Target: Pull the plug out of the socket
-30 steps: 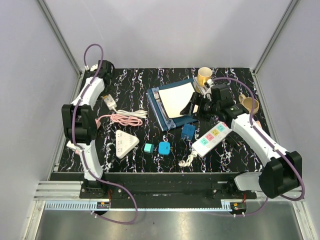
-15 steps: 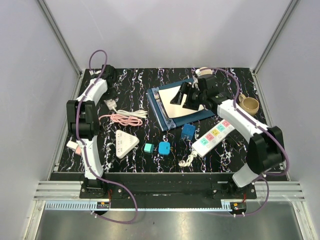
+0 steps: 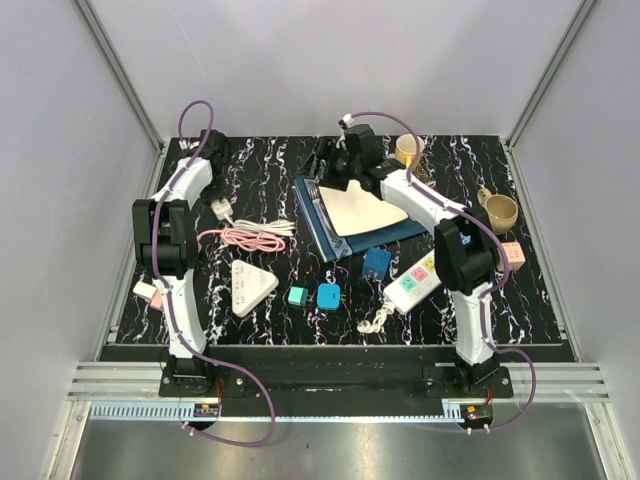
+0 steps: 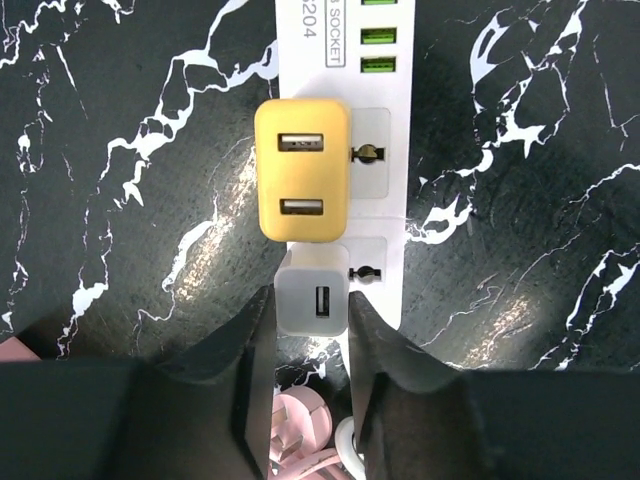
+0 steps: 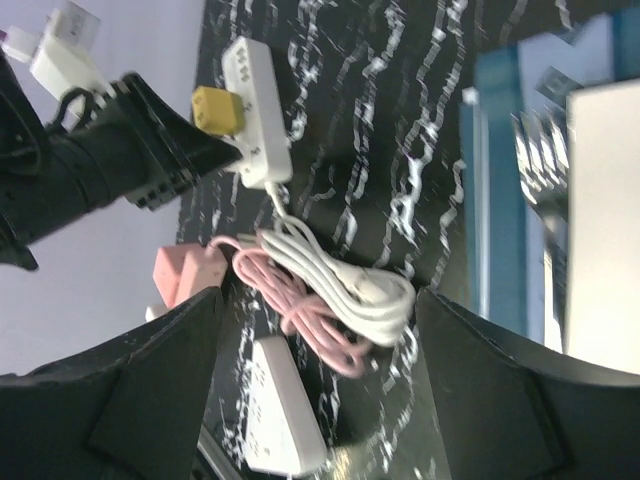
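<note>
Socket strip [image 4: 385,150] lies at the far left of the desk [image 4: 120,150], carrying a yellow plug [image 4: 302,185] and, beside it, a white plug [image 4: 312,293]. Left pincer [image 4: 310,308] straddles the white plug, jaws against both sides, apparently gripping, though contact is hard to confirm. Right pincer [image 5: 318,300], spread wide and empty, has swung within the last second from the desk's right side to far centre, facing the strip. Judgement: plug still seated, pull pending; the empty one may be coming to brace the strip.
</note>
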Controlling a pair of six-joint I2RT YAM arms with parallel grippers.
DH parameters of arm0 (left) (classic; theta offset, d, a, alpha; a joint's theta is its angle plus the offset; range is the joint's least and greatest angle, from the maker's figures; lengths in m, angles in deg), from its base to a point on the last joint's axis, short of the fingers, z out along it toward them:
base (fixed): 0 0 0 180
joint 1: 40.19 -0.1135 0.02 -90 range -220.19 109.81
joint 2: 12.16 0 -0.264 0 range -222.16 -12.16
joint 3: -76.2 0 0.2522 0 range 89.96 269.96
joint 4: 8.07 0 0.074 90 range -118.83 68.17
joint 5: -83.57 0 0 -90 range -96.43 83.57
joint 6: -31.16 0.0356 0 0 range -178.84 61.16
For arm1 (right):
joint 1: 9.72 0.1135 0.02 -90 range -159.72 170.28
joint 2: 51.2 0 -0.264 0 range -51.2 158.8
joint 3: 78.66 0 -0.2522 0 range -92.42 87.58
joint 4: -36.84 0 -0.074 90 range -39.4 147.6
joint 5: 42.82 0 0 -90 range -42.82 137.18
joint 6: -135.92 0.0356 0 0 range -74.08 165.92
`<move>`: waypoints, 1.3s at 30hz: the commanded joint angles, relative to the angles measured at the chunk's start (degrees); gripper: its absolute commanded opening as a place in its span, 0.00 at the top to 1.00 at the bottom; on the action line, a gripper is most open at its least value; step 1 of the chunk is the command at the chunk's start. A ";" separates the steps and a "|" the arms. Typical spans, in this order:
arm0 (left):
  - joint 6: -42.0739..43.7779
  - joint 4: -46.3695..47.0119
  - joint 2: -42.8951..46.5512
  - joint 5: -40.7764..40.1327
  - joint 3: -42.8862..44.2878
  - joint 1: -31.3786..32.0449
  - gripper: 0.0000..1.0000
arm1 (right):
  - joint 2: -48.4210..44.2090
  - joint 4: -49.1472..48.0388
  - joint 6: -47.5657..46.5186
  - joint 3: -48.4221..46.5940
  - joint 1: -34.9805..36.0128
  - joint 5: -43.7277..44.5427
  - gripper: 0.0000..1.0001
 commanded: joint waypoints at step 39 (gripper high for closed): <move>2.49 12.17 5.32 27.80 -6.07 -0.71 1.00 | 49.31 -9.65 17.36 -52.07 10.29 -0.13 0.27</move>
